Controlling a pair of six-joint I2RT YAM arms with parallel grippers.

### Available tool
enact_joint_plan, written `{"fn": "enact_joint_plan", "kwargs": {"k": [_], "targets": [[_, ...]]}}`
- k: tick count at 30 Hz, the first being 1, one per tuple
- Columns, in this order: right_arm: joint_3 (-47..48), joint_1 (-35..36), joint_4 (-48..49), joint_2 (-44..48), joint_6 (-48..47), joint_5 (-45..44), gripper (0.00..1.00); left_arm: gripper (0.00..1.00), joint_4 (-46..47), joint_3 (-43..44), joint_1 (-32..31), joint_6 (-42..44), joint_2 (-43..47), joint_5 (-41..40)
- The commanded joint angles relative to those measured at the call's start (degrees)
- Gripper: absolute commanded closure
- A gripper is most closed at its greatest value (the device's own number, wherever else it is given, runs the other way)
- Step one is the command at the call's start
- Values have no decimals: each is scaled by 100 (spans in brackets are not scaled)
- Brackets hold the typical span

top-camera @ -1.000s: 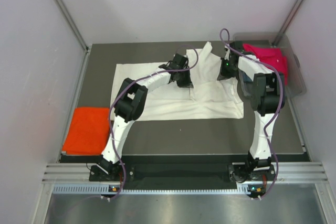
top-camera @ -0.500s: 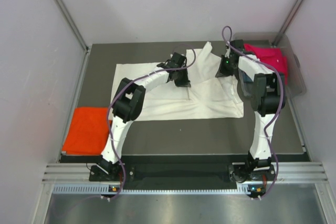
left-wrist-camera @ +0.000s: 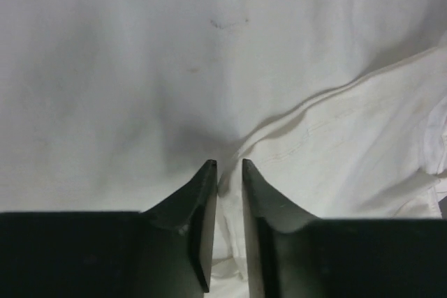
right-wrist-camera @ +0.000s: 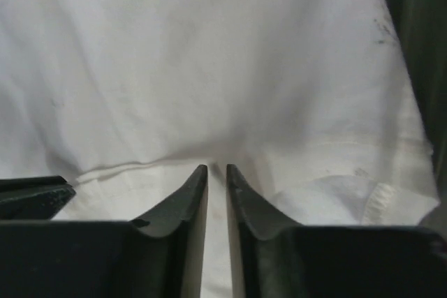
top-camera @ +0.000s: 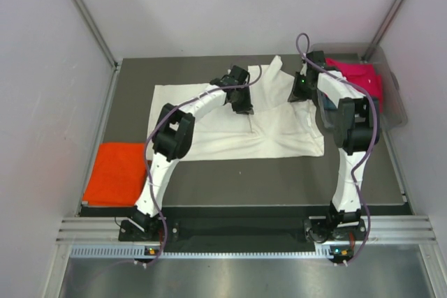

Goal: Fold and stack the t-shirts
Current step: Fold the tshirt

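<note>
- Just now, left gripper (left-wrist-camera: 229, 165) and right gripper (right-wrist-camera: 217, 169) have parted to narrow slits over the large cream-white cloth t-shirt (top-camera: 183, 106).
- Apparently releasing a fold; stacking remains.

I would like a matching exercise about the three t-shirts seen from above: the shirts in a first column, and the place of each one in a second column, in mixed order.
Column one:
1. cream-white t-shirt
2. orange t-shirt
3. magenta-pink t-shirt

Column two:
A. folded flat at the near left corner of the table
B. inside the clear bin at the far right
C. spread out across the middle of the table

Pairs: 1-C, 2-A, 3-B
</note>
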State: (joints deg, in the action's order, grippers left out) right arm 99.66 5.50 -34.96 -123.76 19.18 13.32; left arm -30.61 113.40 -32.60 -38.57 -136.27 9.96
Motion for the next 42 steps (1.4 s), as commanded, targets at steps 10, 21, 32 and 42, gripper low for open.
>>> {"fn": "enact_joint_plan", "kwargs": {"k": [10,21,32,42], "targets": [[-434,162,-1031,1318,-283,-973,41,54,-1808,-753,421,1677,2214,-1908],[-1731,426,524,2226,568,-198,21,44,-482,-2877,2677,1748,3880,-286],[1317,224,1018,66,832,-655,17,57,327,-1998,3856,1089,2492,542],[2489,-171,1140,-1088,465,-638,44,41,1101,-1042,4236,1176,1122,569]]}}
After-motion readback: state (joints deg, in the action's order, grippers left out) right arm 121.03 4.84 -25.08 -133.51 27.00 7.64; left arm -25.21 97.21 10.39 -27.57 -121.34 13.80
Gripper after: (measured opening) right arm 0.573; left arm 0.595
